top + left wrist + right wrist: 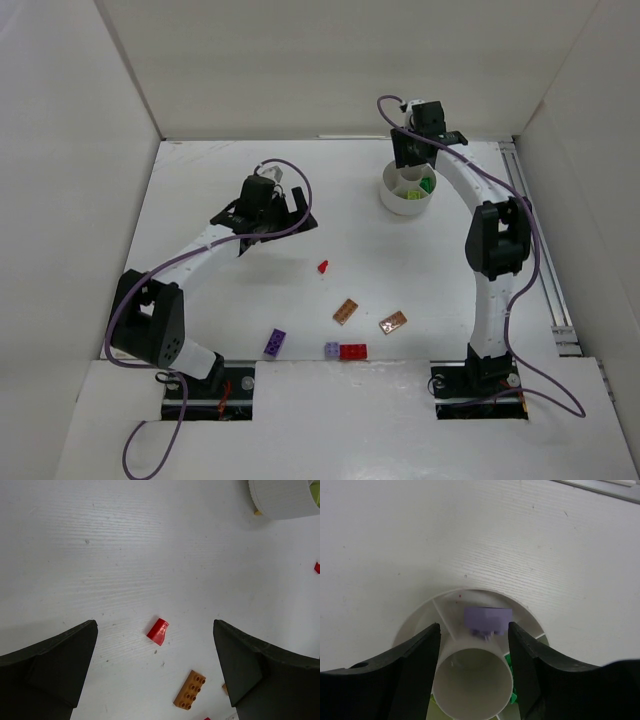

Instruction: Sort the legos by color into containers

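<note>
The round white dish [386,193] stands at the back right with green and lime legos [424,185] inside. My right gripper [412,158] hangs open right over it. In the right wrist view a lilac brick [488,620] is dropping into a far wedge of the dish [415,622], between my open fingertips [474,630] and free of them. Green bricks [510,661] show in the wedge to its right. My left gripper [270,232] is open and empty above a small red piece [158,631], which also shows in the top view [323,267].
Loose on the table near the front are two orange-brown bricks [346,311] [393,322], a purple brick [275,343], a lilac brick [332,350] and a red brick [353,351]. White walls enclose the table. A metal rail [540,250] runs along the right edge.
</note>
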